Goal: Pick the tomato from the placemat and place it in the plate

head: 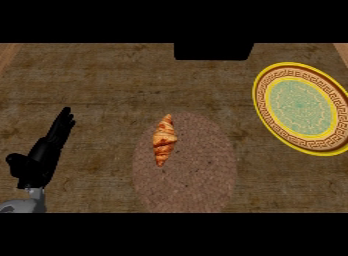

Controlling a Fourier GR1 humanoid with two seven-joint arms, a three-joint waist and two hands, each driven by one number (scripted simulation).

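Observation:
A golden-brown croissant (164,140) lies on the left part of a round brown woven placemat (195,175) in the middle of the counter; I see no tomato. A yellow-rimmed plate (305,108) with a green patterned centre and a brown key-pattern band sits at the right, bare. My left hand (42,152) rests at the lower left with its fingers straight and pointing up, well left of the placemat and holding nothing. My right hand does not show.
A dark box-shaped object (213,51) stands at the counter's far edge, above the placemat. Lighter wooden strips (0,60) run along the counter's left and right sides.

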